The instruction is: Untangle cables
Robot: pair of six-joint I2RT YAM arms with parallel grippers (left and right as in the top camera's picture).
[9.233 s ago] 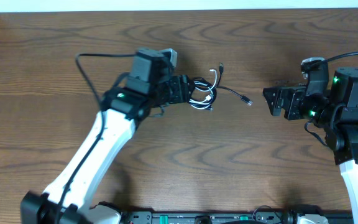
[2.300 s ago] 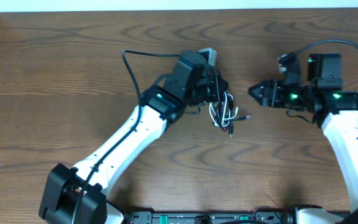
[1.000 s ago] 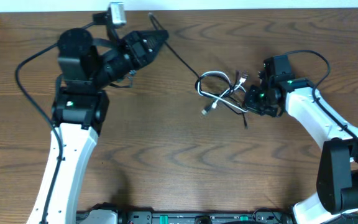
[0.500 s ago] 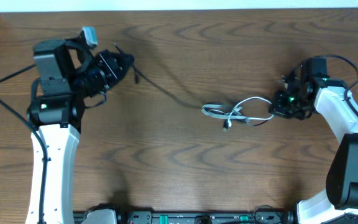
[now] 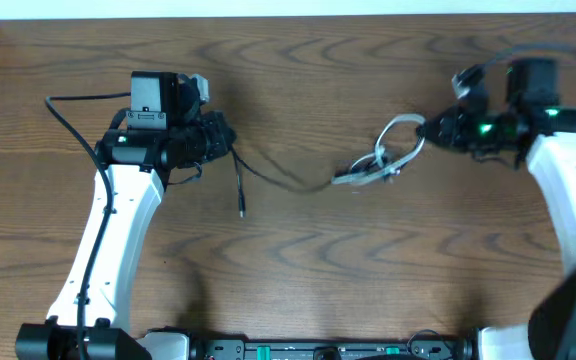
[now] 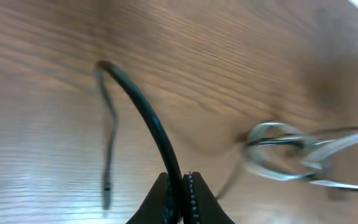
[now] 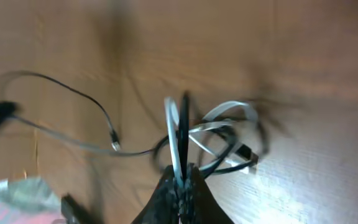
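Left tool (image 6: pixel 178 186) is clamping the black cable (image 6: pixel 148 118), right tool (image 7: pixel 180 183) the white cable (image 7: pixel 174 130); yanking apart is risking cinching the knot (image 5: pixel 368 170).

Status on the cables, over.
Left gripper shut on black cable. Right gripper shut on white cable. Knot between them not yet free.

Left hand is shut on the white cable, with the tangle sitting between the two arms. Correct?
No. The left hand is shut on the black cable, not the white cable, as the left wrist view shows. The tangle does sit between the two arms.
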